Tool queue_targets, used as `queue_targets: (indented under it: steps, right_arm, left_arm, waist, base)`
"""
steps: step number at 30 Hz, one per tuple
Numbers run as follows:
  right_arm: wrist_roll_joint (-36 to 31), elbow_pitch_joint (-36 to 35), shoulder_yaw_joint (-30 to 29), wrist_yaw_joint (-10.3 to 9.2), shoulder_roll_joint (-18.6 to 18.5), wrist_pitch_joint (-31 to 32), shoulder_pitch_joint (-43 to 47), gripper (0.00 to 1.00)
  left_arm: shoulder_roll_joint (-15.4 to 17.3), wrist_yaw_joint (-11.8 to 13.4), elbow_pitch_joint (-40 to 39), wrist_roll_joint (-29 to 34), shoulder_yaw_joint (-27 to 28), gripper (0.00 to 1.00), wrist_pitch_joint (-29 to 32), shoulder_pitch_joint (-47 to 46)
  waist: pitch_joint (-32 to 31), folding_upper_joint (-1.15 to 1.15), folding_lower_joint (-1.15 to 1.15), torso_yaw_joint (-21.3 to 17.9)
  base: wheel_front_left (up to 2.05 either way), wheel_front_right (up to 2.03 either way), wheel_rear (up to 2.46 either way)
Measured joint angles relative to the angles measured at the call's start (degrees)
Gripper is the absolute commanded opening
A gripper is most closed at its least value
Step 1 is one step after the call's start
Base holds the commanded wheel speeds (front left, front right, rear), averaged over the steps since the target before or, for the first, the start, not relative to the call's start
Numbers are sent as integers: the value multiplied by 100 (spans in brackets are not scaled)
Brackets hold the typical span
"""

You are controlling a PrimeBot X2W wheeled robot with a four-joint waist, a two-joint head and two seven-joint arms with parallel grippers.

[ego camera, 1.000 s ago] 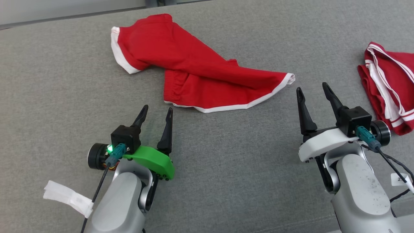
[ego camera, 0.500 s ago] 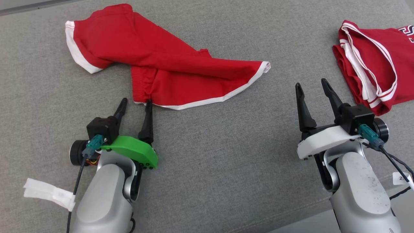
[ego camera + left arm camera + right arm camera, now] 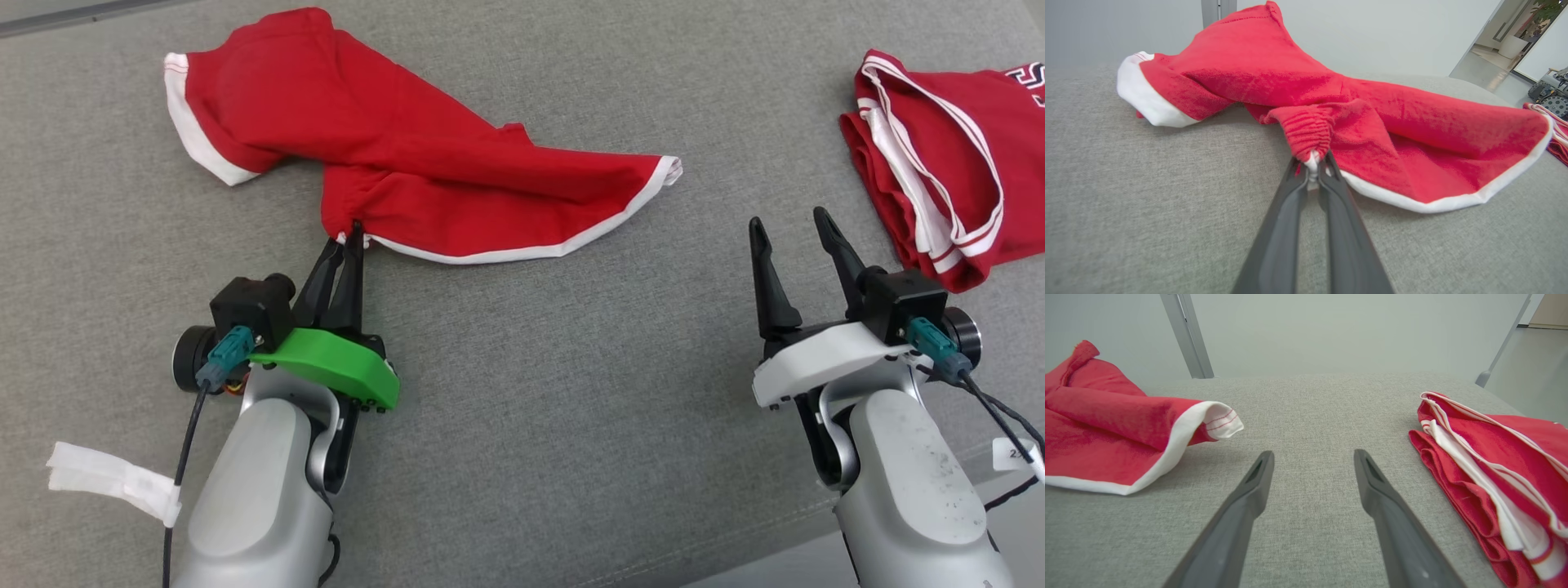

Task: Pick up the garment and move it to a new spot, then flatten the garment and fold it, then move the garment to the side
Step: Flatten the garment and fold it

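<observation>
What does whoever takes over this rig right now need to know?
Left gripper: shut on the red garment at its near elastic corner.
Right gripper: open, empty, between that garment and a second garment folded at far right.
The red garment lies crumpled on the grey surface.
Done: grasp. Left: lift, move, flatten, fold, set aside.

The crumpled red cloth garment (image 3: 424,155) has white hem bands crossed by thin red lines. The folded red cloth garment (image 3: 947,155) shows white stripes and dark lettering. The woven fabric surface (image 3: 571,367) is heathered grey. The left gripper (image 3: 347,238) wears a green shell, the right gripper (image 3: 788,219) a white one.
</observation>
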Motion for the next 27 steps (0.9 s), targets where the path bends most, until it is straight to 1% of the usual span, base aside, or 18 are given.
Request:
queue_targets:
  steps: [9,15,20,25,26,27]
  right_arm:
    - [-2,197,-20,-1,3,0,272,100]
    - [69,246,-15,-1,4,0,499,100]
    - [142,272,14,-1,4,0,702,100]
    - [204,310,57,-1,3,0,939,100]
    - [208,316,62,-1,3,0,966,100]
    - [222,327,66,-1,3,0,1023,100]
  left_arm:
    - [2,64,-385,-158,-114,0,1,615]
    - [3,89,-370,-248,-264,0,1,1118]
    - [2,114,-256,-230,-260,0,1,1489]
    - [3,155,-164,-136,-120,0,1,1820]
    - [1,158,-144,-126,-80,6,1,1868]
    - [3,203,-138,-26,13,61,1,1957]
  waist:
    - [-410,0,0,446]
    - [-779,0,0,745]
    - [-1086,0,0,885]
    - [-1363,0,0,922]
    - [-1401,0,0,918]
    - [-1482,0,0,898]
  base:
    - [0,0,0]
    - [0,0,0]
    - [0,0,0]
    - [0,0,0]
    - [0,0,0]
    - [0,0,0]
